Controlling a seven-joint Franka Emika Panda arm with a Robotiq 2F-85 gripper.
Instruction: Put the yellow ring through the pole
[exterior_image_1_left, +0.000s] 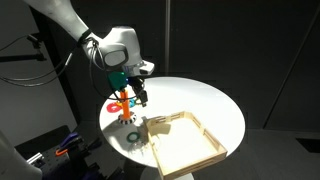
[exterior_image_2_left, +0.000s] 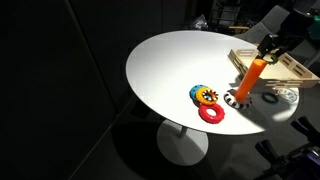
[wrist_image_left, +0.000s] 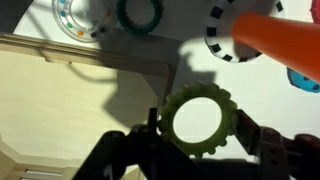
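Observation:
In the wrist view my gripper (wrist_image_left: 198, 128) is shut on the yellow ring (wrist_image_left: 200, 148), a small toothed ring that looks yellow-green in shadow and is held by its sides above the table. The pole (wrist_image_left: 282, 35), an orange peg, stands just beyond and to the right, with a black-and-white ring (wrist_image_left: 222, 42) around its foot. In both exterior views the gripper (exterior_image_1_left: 138, 96) (exterior_image_2_left: 268, 48) hovers close beside the top of the pole (exterior_image_1_left: 122, 101) (exterior_image_2_left: 255, 78). The held ring is hard to make out there.
A green ring (wrist_image_left: 140, 12) (exterior_image_1_left: 132, 137) lies near a wooden tray (exterior_image_1_left: 190, 145) (exterior_image_2_left: 285, 68) on the round white table (exterior_image_1_left: 205, 100). A red ring (exterior_image_2_left: 211, 113) and an orange toothed ring on a blue one (exterior_image_2_left: 205, 96) lie beside the pole.

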